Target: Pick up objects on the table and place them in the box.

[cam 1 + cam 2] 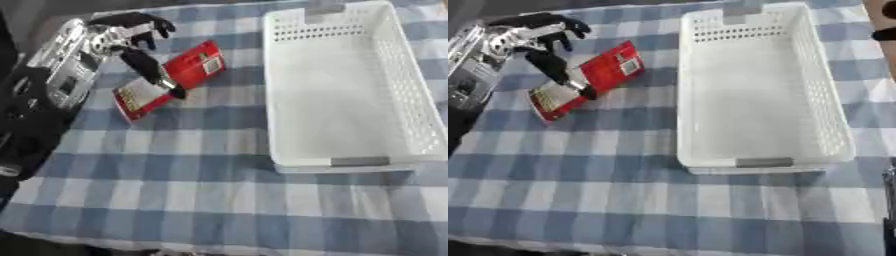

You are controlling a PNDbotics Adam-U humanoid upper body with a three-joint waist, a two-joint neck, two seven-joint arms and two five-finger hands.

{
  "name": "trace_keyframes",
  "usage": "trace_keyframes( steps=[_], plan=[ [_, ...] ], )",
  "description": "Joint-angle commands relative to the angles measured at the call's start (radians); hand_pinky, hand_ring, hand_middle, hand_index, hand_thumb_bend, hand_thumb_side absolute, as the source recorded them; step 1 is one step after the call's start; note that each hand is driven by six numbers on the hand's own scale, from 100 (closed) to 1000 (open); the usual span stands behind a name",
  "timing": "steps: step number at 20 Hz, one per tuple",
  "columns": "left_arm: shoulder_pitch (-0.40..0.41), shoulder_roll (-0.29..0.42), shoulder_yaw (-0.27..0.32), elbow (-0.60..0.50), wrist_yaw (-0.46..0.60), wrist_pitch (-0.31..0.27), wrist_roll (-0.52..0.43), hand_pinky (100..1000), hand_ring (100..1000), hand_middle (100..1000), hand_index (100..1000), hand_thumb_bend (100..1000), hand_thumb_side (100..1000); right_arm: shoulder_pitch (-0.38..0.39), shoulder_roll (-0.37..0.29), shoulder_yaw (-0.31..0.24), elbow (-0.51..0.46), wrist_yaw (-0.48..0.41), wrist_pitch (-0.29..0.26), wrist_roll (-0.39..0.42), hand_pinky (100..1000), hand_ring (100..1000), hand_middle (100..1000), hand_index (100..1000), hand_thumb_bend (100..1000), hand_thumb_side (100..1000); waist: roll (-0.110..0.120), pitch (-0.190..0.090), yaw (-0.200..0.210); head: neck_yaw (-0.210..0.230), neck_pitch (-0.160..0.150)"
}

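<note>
A red packet point(194, 64) with a white label lies flat and slanted on the checked cloth, left of the box. The box is a white perforated plastic basket point(273, 107) with nothing in it that I can see. My left hand point(112, 38) comes in from the upper left and hovers over the packet's left half. Its dark fingers point(144, 22) arch above the packet's far side, and one long straight digit point(150, 70) reaches down across the packet's middle. The hand is spread, not closed round the packet. My right hand's dark fingertips show at the upper right edge.
A blue and white checked cloth point(175, 175) covers the table, with its front edge near the bottom. My left arm's black and silver body point(44, 85) fills the left edge. A thin dark strip point(891, 210) shows at the lower right edge.
</note>
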Motion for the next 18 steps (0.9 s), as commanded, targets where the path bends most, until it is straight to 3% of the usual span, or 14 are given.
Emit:
trace_keyframes(
  steps=[1, 18],
  plan=[
    [-0.007, -0.003, 0.018, 0.005, 0.019, 0.003, 0.025, 516, 733, 843, 965, 945, 477, -0.005, 0.002, -0.004, -0.013, -0.003, -0.001, 0.001, 621, 743, 679, 897, 100, 1000, -0.006, -0.013, 0.002, 0.014, -0.004],
    [0.012, -0.074, -0.003, 0.037, 0.060, -0.020, 0.039, 509, 726, 842, 960, 953, 471, -0.011, 0.006, -0.004, -0.016, -0.005, -0.001, 0.001, 619, 741, 677, 895, 100, 1000, -0.011, -0.010, 0.000, 0.020, -0.004]
  ],
)
